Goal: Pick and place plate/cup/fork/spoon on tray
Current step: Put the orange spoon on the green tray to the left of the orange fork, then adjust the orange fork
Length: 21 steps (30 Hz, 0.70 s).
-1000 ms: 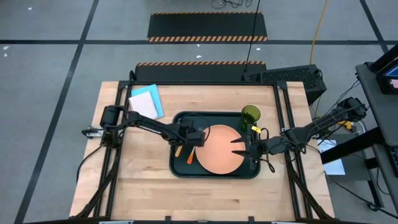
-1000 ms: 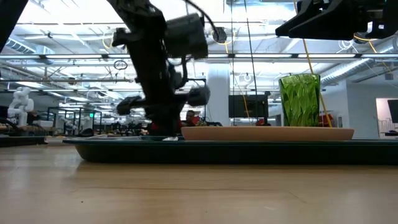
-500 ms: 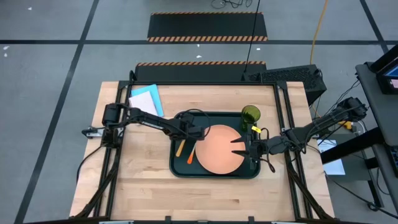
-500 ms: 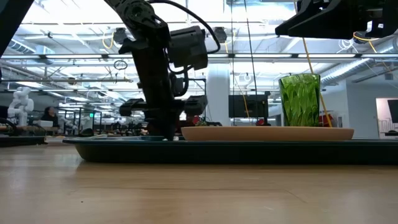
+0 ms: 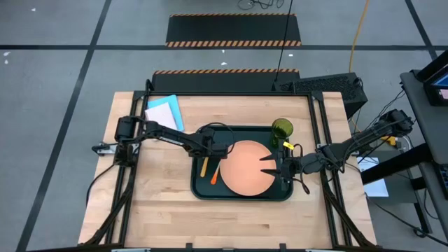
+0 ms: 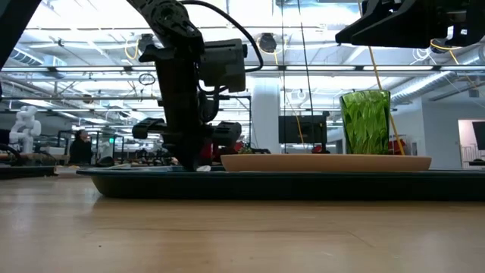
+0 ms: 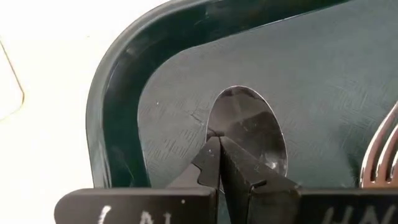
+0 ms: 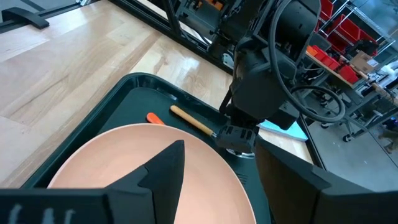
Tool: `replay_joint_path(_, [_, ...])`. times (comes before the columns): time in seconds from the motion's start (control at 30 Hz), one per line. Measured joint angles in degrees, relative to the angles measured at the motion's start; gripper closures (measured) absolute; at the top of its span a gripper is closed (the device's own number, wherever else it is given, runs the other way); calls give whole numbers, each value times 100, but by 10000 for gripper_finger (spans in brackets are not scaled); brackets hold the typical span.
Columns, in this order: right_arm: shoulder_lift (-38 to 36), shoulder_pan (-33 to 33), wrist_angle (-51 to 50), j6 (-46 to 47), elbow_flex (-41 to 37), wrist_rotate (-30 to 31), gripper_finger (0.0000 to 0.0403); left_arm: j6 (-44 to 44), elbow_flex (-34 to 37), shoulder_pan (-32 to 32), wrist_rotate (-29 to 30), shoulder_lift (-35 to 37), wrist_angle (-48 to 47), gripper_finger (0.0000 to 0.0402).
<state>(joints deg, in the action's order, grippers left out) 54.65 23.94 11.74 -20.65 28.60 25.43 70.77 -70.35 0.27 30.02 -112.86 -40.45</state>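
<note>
The dark tray (image 5: 241, 197) holds the salmon plate (image 5: 245, 175) and, at its far right corner, the green cup (image 5: 282, 129). The spoon lies left of the plate, its tan handle (image 5: 204, 166) pointing toward the near edge and its silver bowl (image 7: 255, 121) flat on the tray floor. The fork (image 5: 215, 175) lies beside it, its tines (image 7: 380, 155) showing in the left wrist view. My left gripper (image 7: 216, 144) is shut, its tips down at the spoon's bowl. My right gripper (image 5: 266, 164) hovers open above the plate's right part. My left gripper touches the spoon's bowl near its neck end (image 7: 214, 127) with its shut fingertips (image 7: 208, 158). The fingers slant steeply down from the table's left. The gripper hides the neck, so I cannot tell whether anything is pinched. The spoon lies flat on the tray.
A blue and white notebook (image 5: 164, 114) lies on the table's far left, beyond the tray's corner. The tray's raised rim (image 7: 115, 93) curves close to the spoon's bowl. Bare wood spreads along the near edge (image 5: 231, 224).
My left gripper has shifted a little toward the table's far left and tipped more steeply downward, staying shut at the tray floor. More of the spoon's handle shows beside it now. My right gripper has kept still.
</note>
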Motion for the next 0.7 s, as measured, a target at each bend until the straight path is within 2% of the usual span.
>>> replay_joint_path(0.3, [0,0,-1,0,0,1,213,-258,-2,-200,-9,558,208,387])
replay_joint_path(0.53, [0,0,19,1,0,2,213,-1265,-11,-283,-357,622,1899,387])
replay_joint_path(0.7, [0,0,47,1,0,2,213,-1588,-7,-53,-485,596,2276,387])
